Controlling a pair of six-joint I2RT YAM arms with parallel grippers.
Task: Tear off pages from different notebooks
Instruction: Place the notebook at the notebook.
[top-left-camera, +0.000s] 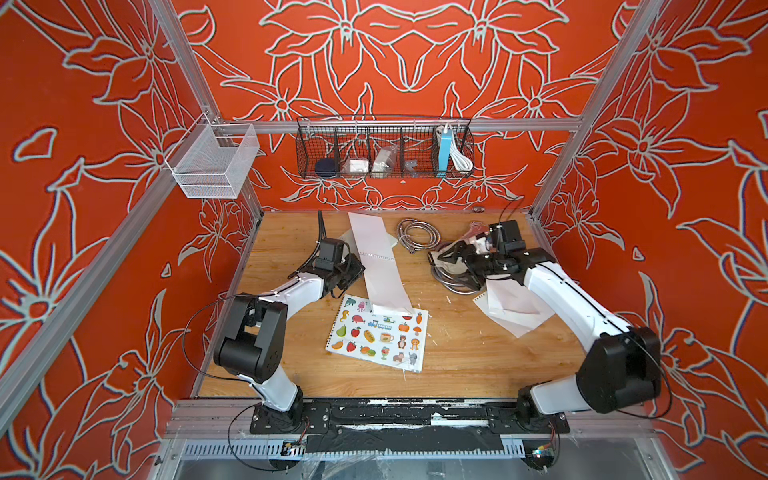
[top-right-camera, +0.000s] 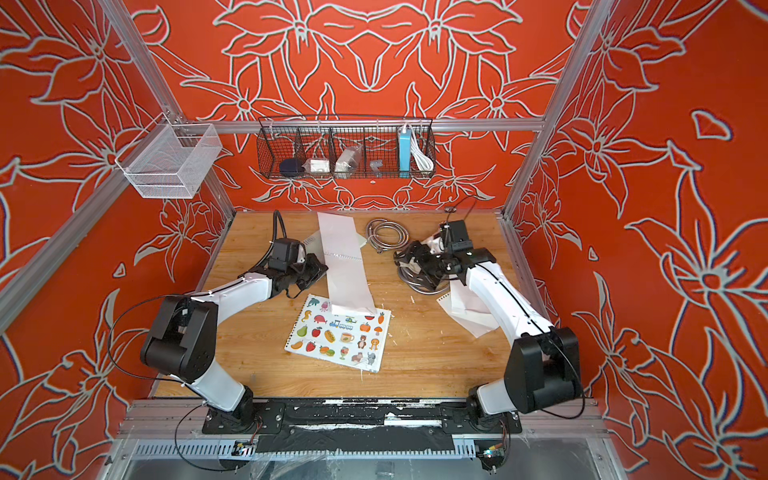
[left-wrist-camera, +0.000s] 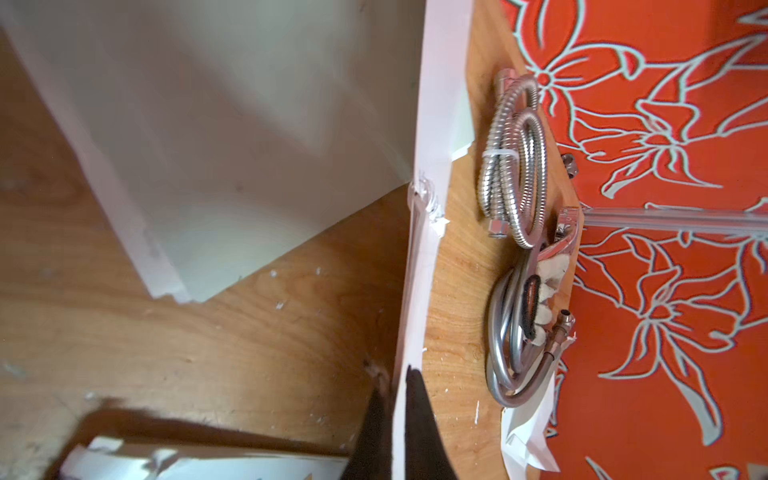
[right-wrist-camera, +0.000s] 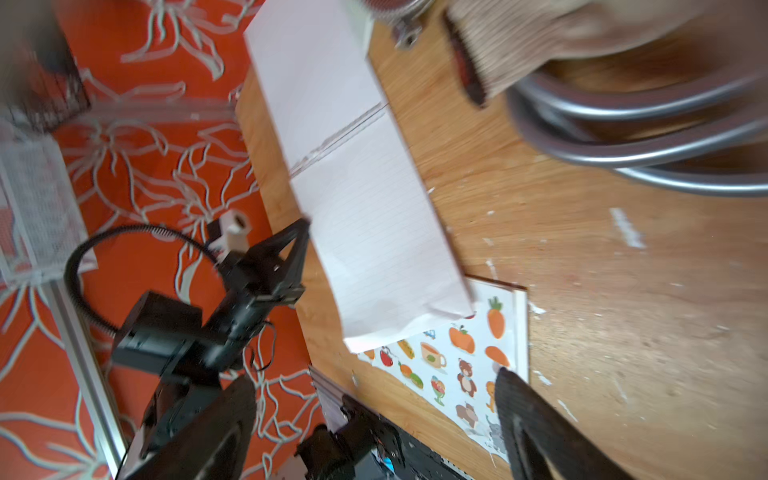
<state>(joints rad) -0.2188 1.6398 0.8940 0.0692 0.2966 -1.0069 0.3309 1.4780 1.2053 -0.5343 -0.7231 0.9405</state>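
1. The left arm's elbow is raised and its forearm reaches across the bench (top-left-camera: 457, 361) to the open notebook (top-left-camera: 368, 232). The left tool (top-left-camera: 358, 271) is pressed together on the side edge of that notebook's near page (top-left-camera: 384, 282).
2. The right arm stretches far forward with its wrist turned inward. The right tool (top-left-camera: 449, 254) is spread wide and empty above the grey hose coil (top-left-camera: 451, 284).
3. The near page's end rests on the picture notebook (top-left-camera: 380, 336). Loose pages (top-left-camera: 513, 313) lie under the right forearm.
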